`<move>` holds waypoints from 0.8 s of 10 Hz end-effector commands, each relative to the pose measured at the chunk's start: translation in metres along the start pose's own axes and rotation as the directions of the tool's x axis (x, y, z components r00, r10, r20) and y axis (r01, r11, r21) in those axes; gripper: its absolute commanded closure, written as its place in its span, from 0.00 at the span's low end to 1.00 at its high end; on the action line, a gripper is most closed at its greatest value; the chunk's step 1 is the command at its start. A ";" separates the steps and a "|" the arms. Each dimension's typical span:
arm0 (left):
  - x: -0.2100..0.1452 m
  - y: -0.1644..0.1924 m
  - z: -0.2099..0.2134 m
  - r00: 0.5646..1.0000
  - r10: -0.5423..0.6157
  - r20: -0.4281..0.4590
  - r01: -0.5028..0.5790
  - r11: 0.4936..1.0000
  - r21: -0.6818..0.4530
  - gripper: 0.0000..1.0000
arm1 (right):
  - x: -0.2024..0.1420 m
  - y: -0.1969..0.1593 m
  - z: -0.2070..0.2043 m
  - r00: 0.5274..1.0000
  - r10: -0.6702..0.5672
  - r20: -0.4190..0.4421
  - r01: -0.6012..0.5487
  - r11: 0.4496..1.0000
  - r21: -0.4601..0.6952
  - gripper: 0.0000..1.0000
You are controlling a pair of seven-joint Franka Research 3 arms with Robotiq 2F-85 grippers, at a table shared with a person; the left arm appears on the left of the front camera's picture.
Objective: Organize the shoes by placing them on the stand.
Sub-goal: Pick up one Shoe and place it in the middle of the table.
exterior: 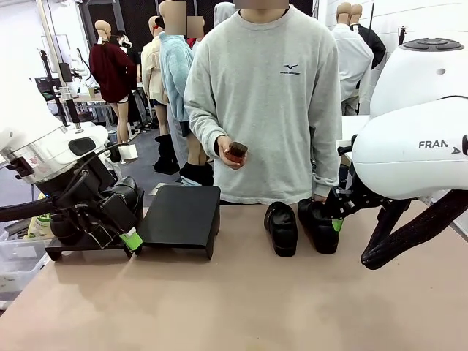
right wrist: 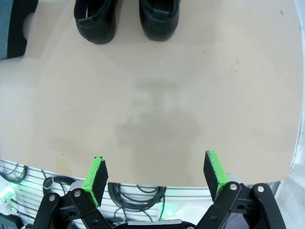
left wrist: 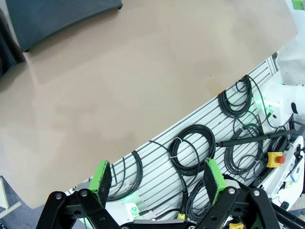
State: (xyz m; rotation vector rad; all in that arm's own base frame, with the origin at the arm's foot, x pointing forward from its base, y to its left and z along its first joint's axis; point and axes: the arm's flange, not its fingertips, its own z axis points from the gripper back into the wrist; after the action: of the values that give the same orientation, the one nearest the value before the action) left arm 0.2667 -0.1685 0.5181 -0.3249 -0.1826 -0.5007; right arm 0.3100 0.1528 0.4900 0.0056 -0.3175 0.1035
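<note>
The tan desk [exterior: 234, 300] is stretching across the scene, and a person [exterior: 267, 110] in a grey sweatshirt is standing at its far side. The white right arm [exterior: 417, 146] is reaching in from the right, and the left arm [exterior: 51, 153] is leaning in from the left.

The stand [exterior: 179, 212] is sitting on the far left part of the desk as two low black units side by side. The unit nearer the middle is lying bare on top, while the outer one [exterior: 80, 252] is being largely hidden by the left arm's wrist. In the left wrist view a corner of the stand [left wrist: 62, 14] is showing at the top left.

The shoes are standing on the desk to the right of the stand, well apart from it, just in front of the person. They are sitting close together, one [exterior: 281, 228] nearer the middle and one [exterior: 318, 227] partly covered by the right arm's wrist in the front view. In the right wrist view both shoes [right wrist: 95, 19] [right wrist: 159, 16] are lying at the far edge, heels toward the camera.

The left claw [left wrist: 159, 174] is hanging released and gripping nothing, over the desk's near edge and coiled black cables [left wrist: 193, 150]. The right claw [right wrist: 155, 174] is also hanging spread wide with nothing in it, over bare desk, well short of the shoes.

The person's hand [exterior: 228, 157] is holding a small reddish-brown object [exterior: 236, 151] at waist height.
</note>
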 end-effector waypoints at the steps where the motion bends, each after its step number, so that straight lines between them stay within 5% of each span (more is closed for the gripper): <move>1: 0.002 0.002 -0.001 1.000 -0.012 0.004 0.012 1.000 0.001 0.00 | 0.000 0.000 -0.001 1.000 0.000 -0.003 0.000 1.000 0.001 0.00; 8: 0.002 0.002 -0.001 1.000 -0.012 0.004 0.012 1.000 0.001 0.00 | 0.000 0.000 0.000 1.000 0.000 0.000 0.000 1.000 0.000 0.00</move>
State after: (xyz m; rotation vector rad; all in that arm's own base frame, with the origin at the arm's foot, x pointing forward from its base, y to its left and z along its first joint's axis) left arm 0.2667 -0.1685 0.5181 -0.3249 -0.1826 -0.5008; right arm 0.3100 0.1528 0.4901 0.0055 -0.3177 0.1036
